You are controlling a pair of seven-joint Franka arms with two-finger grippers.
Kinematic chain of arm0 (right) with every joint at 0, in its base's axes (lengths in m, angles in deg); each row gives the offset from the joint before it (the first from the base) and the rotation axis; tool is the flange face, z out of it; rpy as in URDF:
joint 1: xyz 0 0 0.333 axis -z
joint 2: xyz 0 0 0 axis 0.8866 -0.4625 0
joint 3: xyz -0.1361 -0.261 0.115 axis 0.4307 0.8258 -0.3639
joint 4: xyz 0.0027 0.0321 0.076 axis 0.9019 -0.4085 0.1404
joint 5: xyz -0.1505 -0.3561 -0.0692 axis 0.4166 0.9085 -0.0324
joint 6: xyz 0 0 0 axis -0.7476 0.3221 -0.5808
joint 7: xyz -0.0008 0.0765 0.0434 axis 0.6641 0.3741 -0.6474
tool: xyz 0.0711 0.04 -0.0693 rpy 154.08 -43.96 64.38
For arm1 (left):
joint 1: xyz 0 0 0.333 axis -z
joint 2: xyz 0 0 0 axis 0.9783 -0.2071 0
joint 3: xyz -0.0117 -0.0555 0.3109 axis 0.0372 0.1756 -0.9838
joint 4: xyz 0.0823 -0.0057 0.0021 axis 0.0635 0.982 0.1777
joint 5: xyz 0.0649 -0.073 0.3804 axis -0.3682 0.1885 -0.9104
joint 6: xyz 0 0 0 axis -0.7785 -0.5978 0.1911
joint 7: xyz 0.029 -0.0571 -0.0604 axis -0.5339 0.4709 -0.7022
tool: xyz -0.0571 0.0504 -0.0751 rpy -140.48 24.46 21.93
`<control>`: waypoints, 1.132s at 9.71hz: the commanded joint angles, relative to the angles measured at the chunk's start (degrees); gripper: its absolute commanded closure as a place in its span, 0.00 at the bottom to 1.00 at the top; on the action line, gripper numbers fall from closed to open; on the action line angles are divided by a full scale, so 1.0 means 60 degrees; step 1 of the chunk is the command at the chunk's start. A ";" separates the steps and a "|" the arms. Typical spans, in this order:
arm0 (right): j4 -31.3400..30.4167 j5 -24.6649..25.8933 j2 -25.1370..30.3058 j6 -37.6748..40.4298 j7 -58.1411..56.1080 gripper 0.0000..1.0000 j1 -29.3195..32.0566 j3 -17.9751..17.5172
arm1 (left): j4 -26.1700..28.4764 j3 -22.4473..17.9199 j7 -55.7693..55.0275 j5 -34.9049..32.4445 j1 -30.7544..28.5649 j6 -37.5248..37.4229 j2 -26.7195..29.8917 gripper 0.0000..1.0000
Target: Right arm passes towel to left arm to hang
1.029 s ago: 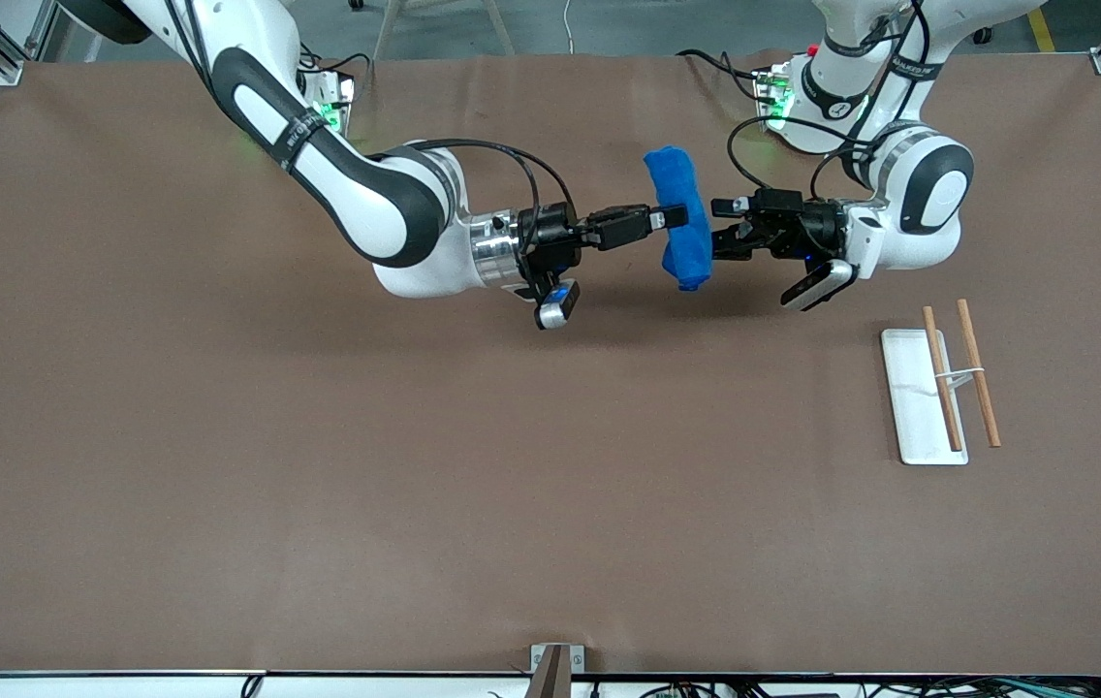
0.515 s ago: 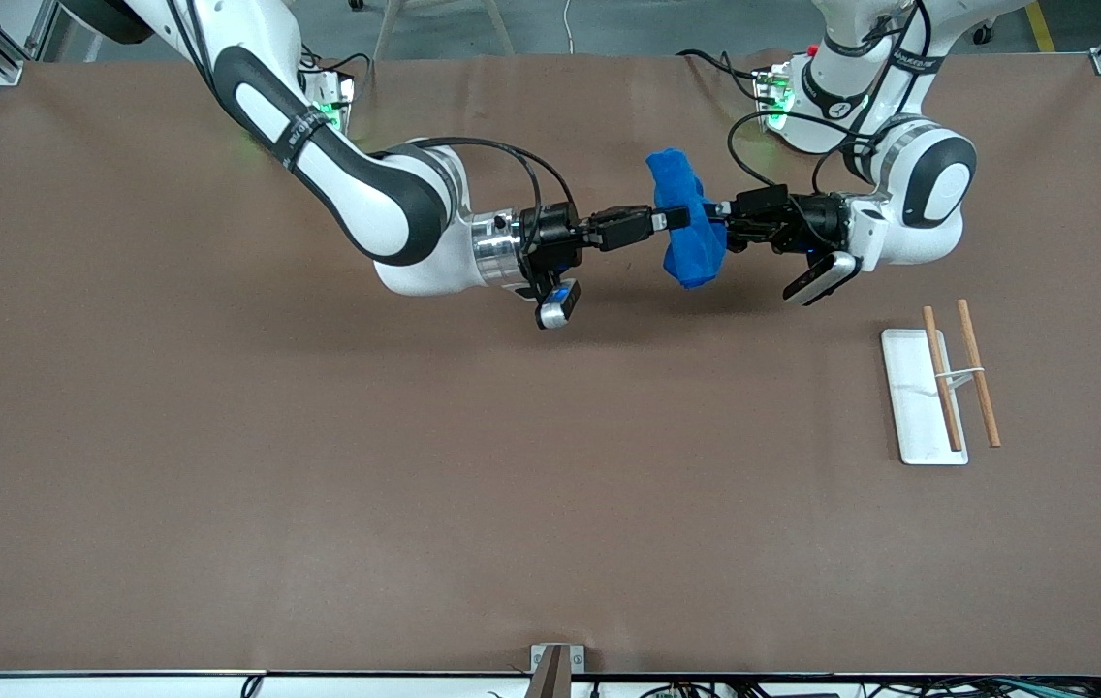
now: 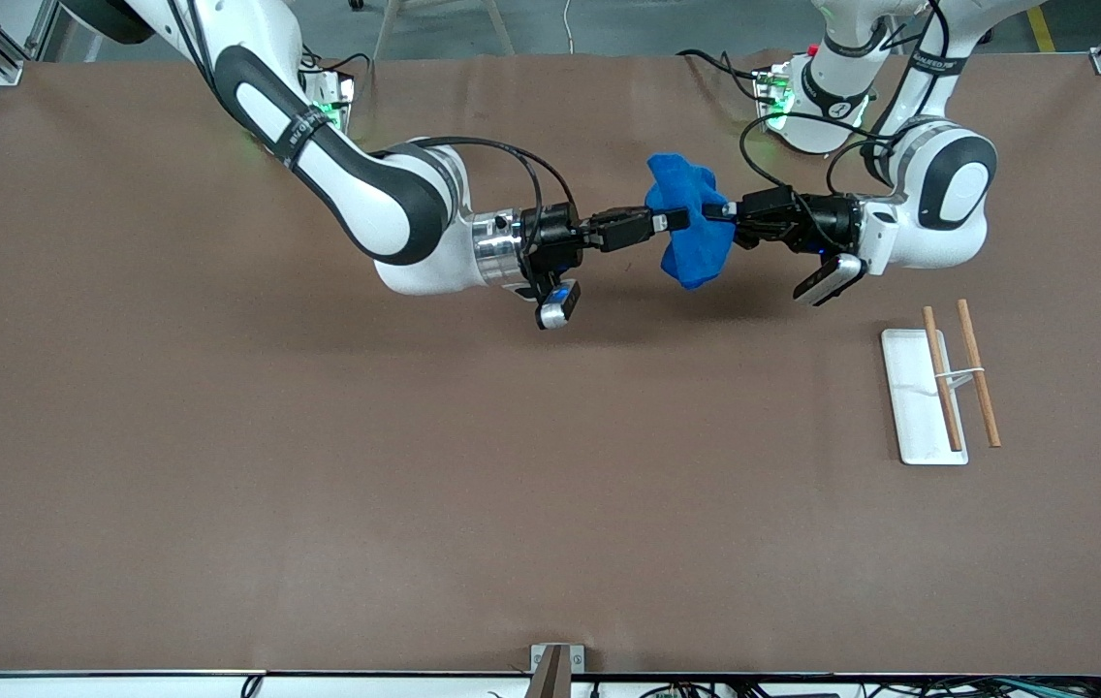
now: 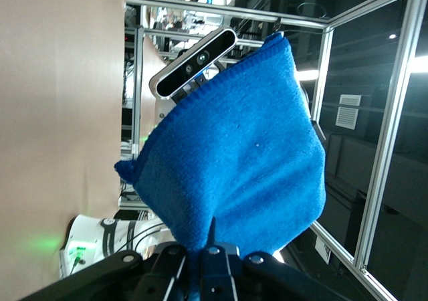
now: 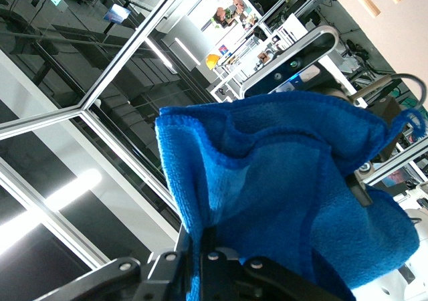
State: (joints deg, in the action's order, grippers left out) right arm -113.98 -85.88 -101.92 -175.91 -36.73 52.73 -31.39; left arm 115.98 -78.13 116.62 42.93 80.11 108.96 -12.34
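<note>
Handover mid-air over tabletop point(image 3: 221, 485). My right tool point(image 3: 675, 219) clamped on towel point(image 3: 691, 228); my left tool point(image 3: 725, 210) pinched shut on same towel from rack's end. Both hold now. Step: release right only once left grip looks sure, withdraw straight, no tug. Then carry toward rack point(image 3: 938, 393), well apart, nearer camera. Risk: bunched cloth slipping.

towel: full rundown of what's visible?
The towel is bright blue, soft microfibre with a stitched hem, bunched and hanging in the air over the table. The right pincer and the left pincer are both shut on it from either end; nothing else touches it.
</note>
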 commanded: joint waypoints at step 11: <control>-0.0719 1.3642 0.1891 -0.0453 0.2562 0.00 0.1108 0.4269 | -0.5477 -0.1810 -0.5686 -0.9363 0.0126 0.0424 -0.0808 1.00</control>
State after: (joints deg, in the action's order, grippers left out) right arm -115.17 -11.80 -96.06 -178.86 -26.34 60.34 -8.75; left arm 86.80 -87.97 83.95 -6.98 80.15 111.26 -14.52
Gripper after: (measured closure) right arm 0.000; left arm 0.960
